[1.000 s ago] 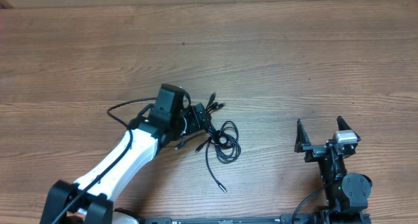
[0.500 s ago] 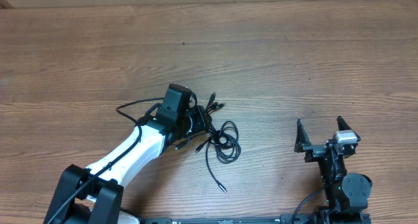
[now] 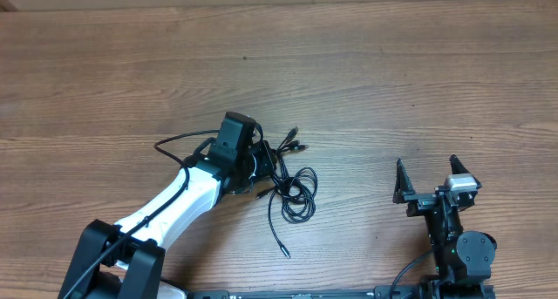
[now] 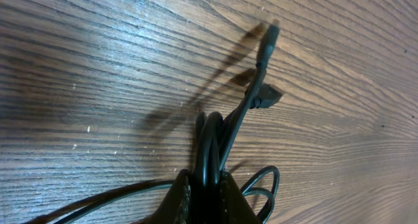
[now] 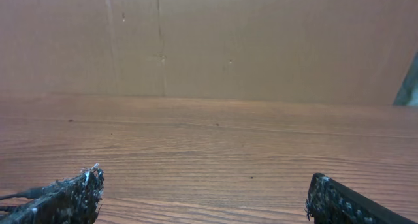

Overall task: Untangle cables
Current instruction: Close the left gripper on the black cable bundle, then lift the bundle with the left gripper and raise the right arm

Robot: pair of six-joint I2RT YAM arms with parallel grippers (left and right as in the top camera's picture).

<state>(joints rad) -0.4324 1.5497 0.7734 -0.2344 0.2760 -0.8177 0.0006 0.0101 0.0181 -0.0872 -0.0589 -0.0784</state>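
The cables point(image 3: 292, 184) lie as a small bundle of thin black cords in the middle of the table, with loops on the right and one loose end trailing toward the front. My left gripper point(image 3: 261, 156) is at the bundle's left side, shut on the cables. In the left wrist view the cords point(image 4: 215, 142) run between the gripper point(image 4: 206, 181) fingers, and two plug ends point(image 4: 264, 96) stick out beyond them. My right gripper point(image 3: 429, 179) stands open at the front right, well apart from the bundle. Nothing lies between the right gripper point(image 5: 202, 194) fingers.
The arm's own thicker black cable point(image 3: 179, 142) arcs out to the left of the left wrist. A brown wall point(image 5: 261, 41) rises behind the wooden table point(image 3: 392, 81).
My left gripper has closed on the cables. The bundle has shifted a little: the plug ends moved right and the trailing end swung toward the left front. The right arm has not moved.
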